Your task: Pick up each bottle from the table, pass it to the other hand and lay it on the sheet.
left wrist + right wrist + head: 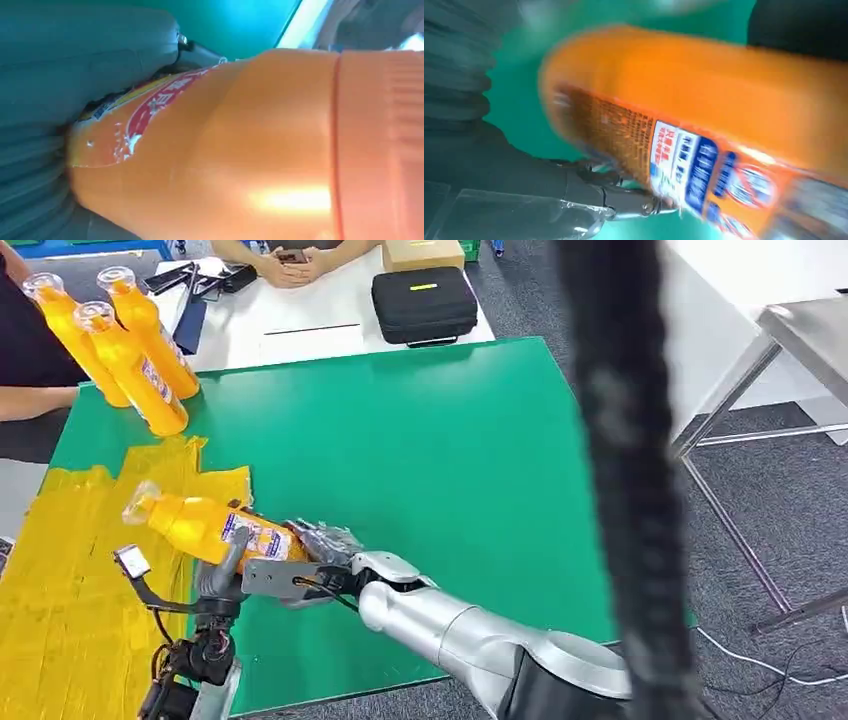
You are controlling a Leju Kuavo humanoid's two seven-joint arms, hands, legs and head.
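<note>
An orange juice bottle (200,525) (225,150) (724,110) hangs on its side just above the edge of the yellow sheet (70,570), cap pointing left. My left hand (222,575) (75,65) grips its labelled body from below, thumb up against the label. My right hand (318,540) (499,175) is at the bottle's base end, its fingers spread beside it; the bottle is blurred in the right wrist view. Three more orange bottles (130,340) stand together at the far left corner of the green table (420,460).
A person's hands (290,268) rest on a white table behind, next to a black case (425,302) and a cardboard box (422,252). A dark blurred cable (620,440) hangs across the right of the head view. A metal table (800,330) stands right.
</note>
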